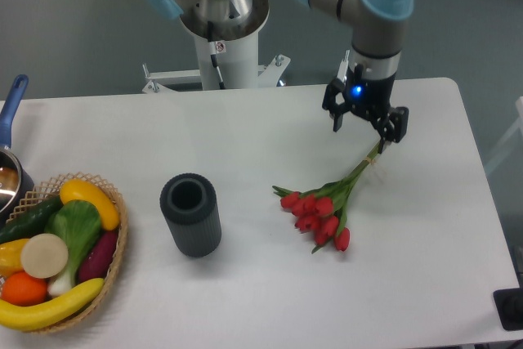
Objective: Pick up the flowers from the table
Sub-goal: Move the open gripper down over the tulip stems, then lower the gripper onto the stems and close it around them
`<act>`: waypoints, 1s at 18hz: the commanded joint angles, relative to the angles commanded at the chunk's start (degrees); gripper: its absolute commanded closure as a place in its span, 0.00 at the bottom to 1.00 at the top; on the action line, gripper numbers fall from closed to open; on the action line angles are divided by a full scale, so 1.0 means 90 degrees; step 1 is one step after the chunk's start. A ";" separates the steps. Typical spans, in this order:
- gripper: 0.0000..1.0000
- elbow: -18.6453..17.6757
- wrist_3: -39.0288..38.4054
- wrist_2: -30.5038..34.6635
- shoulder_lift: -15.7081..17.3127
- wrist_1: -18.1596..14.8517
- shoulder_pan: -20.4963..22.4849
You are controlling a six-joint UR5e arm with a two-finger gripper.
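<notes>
Nearby: a dark ribbed cylinder (190, 214) and a fruit basket (114, 263) are seen left of the flowers.
Flowers (320, 212): red tulips lying on the table (245, 128), right of centre.
Gripper (365, 128): fingers spread over the stem end.

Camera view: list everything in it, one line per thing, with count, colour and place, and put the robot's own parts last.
flowers: one bunch, red heads on green stems, lying right of centre on the table.
cylinder: one, dark grey, hollow and ribbed, standing left of the flowers.
basket: one, tan wicker, at the table's front left, full of toy fruit and vegetables.
pot: one, metal with a blue handle, at the left edge, partly cut off.
table: one, white, filling most of the view.
arm base: one, white and grey with blue caps, behind the table.
claw: one, black, open, over the stem end of the flowers.
</notes>
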 joint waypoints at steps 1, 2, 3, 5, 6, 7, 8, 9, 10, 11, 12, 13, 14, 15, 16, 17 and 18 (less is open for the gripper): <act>0.00 0.0029 0.0019 0.0019 -0.0088 0.0010 -0.0019; 0.00 0.0097 0.0029 0.0020 -0.0185 -0.0010 -0.0020; 0.00 0.0069 0.0020 0.0029 -0.0312 0.0000 -0.0020; 0.00 0.0068 0.0020 0.0117 -0.0469 0.0019 -0.0020; 0.00 0.0078 0.0029 0.0108 -0.0537 0.0019 -0.0020; 0.00 0.0097 0.0020 0.0117 -0.0644 0.0019 -0.0020; 0.00 0.0098 0.0049 0.0127 -0.0722 0.0019 -0.0020; 0.00 0.0107 0.0068 0.0137 -0.0781 0.0019 0.0009; 0.00 0.0107 0.0078 0.0146 -0.0811 0.0019 0.0029; 0.00 0.0107 0.0078 0.0185 -0.0859 0.0029 0.0039; 0.00 0.0117 0.0088 0.0273 -0.0908 0.0029 0.0039; 0.00 0.0146 0.0136 0.0351 -0.0957 0.0029 0.0039; 0.00 0.0204 0.0233 0.0419 -0.1025 0.0020 0.0039; 0.00 0.0244 0.0360 0.0478 -0.1094 0.0019 0.0039; 0.00 0.0244 0.0487 0.0537 -0.1162 0.0019 0.0039; 0.00 0.0225 0.0537 0.0605 -0.1211 0.0029 0.0039; 0.00 0.0205 0.0518 0.0605 -0.1231 0.0039 0.0039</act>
